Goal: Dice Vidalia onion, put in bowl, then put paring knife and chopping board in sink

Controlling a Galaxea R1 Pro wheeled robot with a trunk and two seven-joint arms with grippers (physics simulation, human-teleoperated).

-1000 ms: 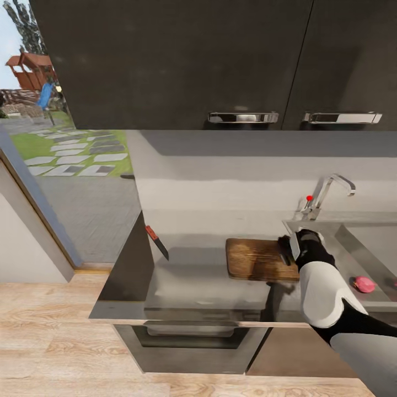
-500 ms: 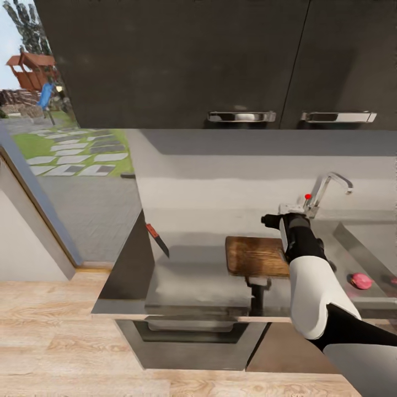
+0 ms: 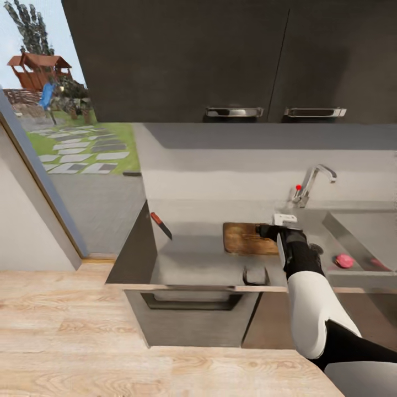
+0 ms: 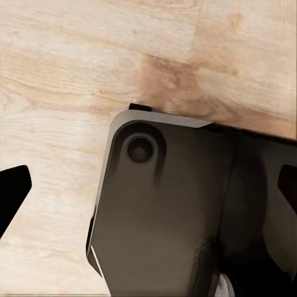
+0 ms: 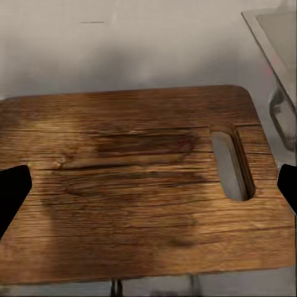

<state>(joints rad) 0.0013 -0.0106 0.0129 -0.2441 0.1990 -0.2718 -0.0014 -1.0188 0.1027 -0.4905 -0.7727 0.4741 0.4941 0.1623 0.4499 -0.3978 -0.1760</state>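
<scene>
The right gripper hovers above the sink-side end of the chopping board on the grey countertop, its fingertips wide apart at the two sides of the right wrist view with nothing between them. That close view shows the chopping board's grain and slot handle, details the head view leaves small and partly hidden behind the arm. The head view alone takes in the wider scene: the paring knife lying well apart from the board near the countertop's left end, the Vidalia onion resting in the sink beside the chrome tap, and dark wall cabinets overhead. Bare worktop lies open between knife and board. The left wrist view looks down on pale wooden floor and a dark part of the robot, the left gripper's fingertips likewise spread. Compared with a second ago, the camera has pulled back, and the right gripper has risen off the board.
</scene>
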